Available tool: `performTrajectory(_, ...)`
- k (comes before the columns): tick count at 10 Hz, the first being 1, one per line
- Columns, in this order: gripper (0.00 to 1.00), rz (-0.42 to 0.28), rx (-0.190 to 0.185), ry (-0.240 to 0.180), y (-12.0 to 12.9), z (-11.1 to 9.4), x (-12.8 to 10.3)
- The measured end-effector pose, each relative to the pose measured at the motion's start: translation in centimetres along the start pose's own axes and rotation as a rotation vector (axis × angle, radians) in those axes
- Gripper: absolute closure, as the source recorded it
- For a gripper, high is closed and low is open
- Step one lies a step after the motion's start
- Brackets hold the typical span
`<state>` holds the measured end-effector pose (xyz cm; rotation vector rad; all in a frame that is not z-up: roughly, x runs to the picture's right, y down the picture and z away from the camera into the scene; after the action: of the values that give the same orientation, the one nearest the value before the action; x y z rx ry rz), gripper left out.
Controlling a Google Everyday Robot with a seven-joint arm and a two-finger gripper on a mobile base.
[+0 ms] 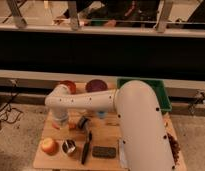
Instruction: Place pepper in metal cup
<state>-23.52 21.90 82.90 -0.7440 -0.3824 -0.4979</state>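
1. Claw (pixel 62 125) sits low over the left middle of the worktop (pixel 103 134), below the downturned forearm. Apart or together: can't tell, the wrist blocks it.
2. Pepper (pixel 72 126) shows as an orange patch just beside the claw. Gripped or lying free: can't tell.
3. Metal cup (pixel 69 147) stands upright near the front edge, just beside the apple (pixel 48 146). Its mouth faces up, so a top drop suits.
4. My read: pickup stage, with a short carry forward to follow. Risk: the slim pepper tips the cup or clips the apple.
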Motion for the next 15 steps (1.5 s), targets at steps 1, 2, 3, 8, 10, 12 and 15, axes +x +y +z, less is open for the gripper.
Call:
performTrajectory(1, 0.20, -0.001, -0.002, -0.001, -0.01, 0.17, 0.02)
performTrajectory(2, 0.20, -0.001, -0.005, -0.001, 0.05, 0.35, 0.07)
performTrajectory(3, 0.20, -0.002, -0.007, -0.001, 0.15, 0.53, 0.13)
performTrajectory(8, 0.22, -0.017, 0.015, -0.020, 0.11, 0.70, -0.23)
performTrajectory(10, 0.38, -0.020, 0.020, -0.023, 0.12, 0.71, -0.36)
performTrajectory(12, 0.42, -0.023, 0.021, -0.028, 0.15, 0.65, -0.55)
performTrajectory(15, 0.42, -0.030, 0.026, -0.029, 0.09, 0.58, -0.55)
